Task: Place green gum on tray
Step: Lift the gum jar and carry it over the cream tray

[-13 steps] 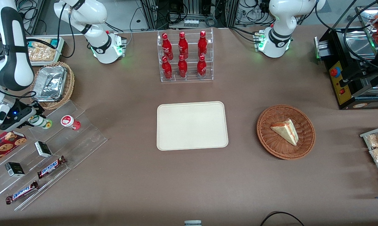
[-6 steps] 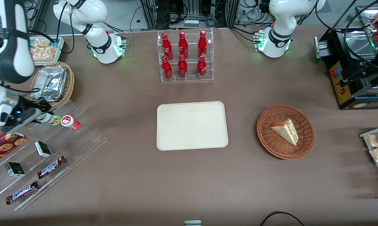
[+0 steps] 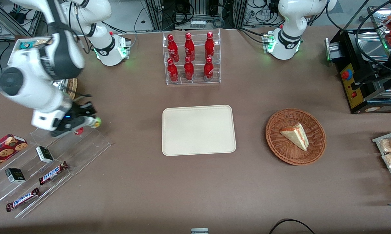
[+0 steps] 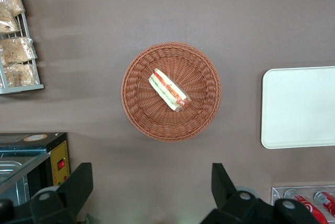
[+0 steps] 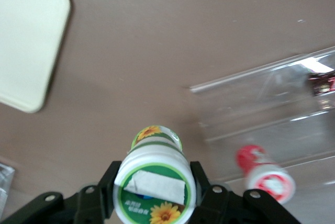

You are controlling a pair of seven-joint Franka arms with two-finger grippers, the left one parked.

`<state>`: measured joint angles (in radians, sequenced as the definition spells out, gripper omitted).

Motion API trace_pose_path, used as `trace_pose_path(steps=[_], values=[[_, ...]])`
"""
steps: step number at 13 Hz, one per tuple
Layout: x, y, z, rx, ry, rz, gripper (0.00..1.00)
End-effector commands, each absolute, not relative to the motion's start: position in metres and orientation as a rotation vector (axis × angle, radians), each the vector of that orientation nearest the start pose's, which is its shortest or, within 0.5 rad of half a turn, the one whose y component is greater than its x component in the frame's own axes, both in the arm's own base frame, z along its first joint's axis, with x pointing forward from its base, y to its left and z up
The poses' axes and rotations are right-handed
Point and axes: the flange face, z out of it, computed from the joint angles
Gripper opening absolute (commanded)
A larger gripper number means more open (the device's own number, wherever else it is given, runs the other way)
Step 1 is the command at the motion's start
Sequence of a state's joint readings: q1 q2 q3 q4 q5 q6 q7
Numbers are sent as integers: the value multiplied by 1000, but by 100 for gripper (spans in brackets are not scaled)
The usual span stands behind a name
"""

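My right gripper [image 3: 86,121] is shut on the green gum [image 3: 94,122], a small bottle with a white lid and a green sunflower mark, held in the air over the upper edge of the clear stepped rack [image 3: 85,146]. In the right wrist view the green gum [image 5: 155,182] sits between the two black fingers [image 5: 107,190] of the gripper [image 5: 154,195]. The cream tray [image 3: 198,130] lies flat at the table's middle, toward the parked arm's end from the gripper; its corner shows in the right wrist view [image 5: 29,41]. The red gum [image 5: 264,174] stays on the rack, mostly hidden under the gripper in the front view.
The rack holds two Snickers bars [image 3: 52,173] and small dark boxes [image 3: 44,154]. A cookie box [image 3: 5,146] lies beside it. A rack of red bottles [image 3: 190,58] stands farther from the camera than the tray. A wicker basket [image 3: 295,136] holds a sandwich.
My gripper has lifted the green gum off the rack and carried it toward the tray. The red gum stays on the rack.
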<state>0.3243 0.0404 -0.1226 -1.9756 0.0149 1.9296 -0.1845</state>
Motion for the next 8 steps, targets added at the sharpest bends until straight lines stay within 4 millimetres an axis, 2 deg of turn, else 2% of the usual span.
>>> trace_pose_path(steps=[1, 5, 8], values=[[549, 187, 430, -3115, -421, 115, 0], [552, 313, 405, -3172, -162, 68, 0], [554, 381, 380, -3160, 10, 39, 0]])
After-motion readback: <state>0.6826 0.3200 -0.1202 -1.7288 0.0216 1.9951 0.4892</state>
